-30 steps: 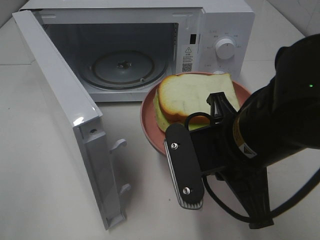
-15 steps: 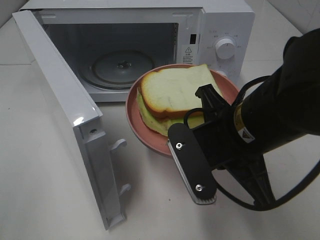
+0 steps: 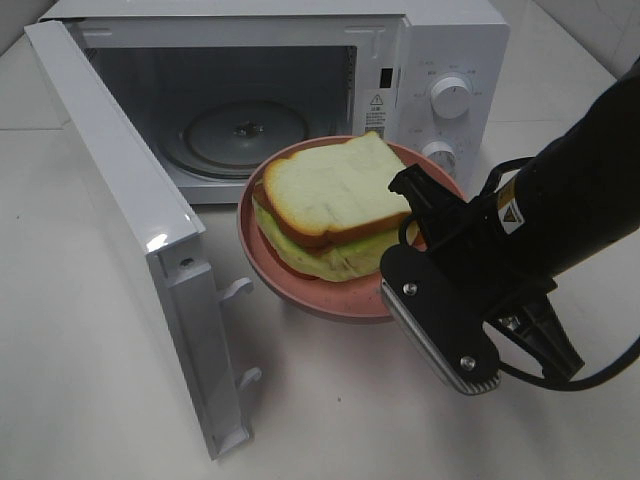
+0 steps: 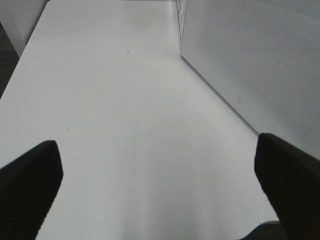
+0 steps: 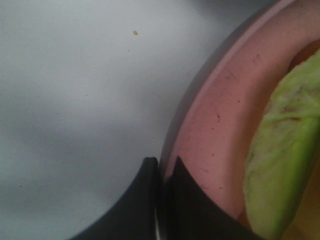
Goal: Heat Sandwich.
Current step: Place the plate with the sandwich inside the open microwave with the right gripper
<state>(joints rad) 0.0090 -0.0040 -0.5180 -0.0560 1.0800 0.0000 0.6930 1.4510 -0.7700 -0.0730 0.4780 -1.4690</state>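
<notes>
Your right fingers are clamped on the rim of the pink plate, so the sandwich rides level on it, just before the open microwave; your left fingers stand wide apart, holding nothing, over the desk beside the door.

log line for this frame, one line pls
right gripper: shut on plate rim | sandwich: on plate | plate: in front of open microwave | left gripper: open, empty
</notes>
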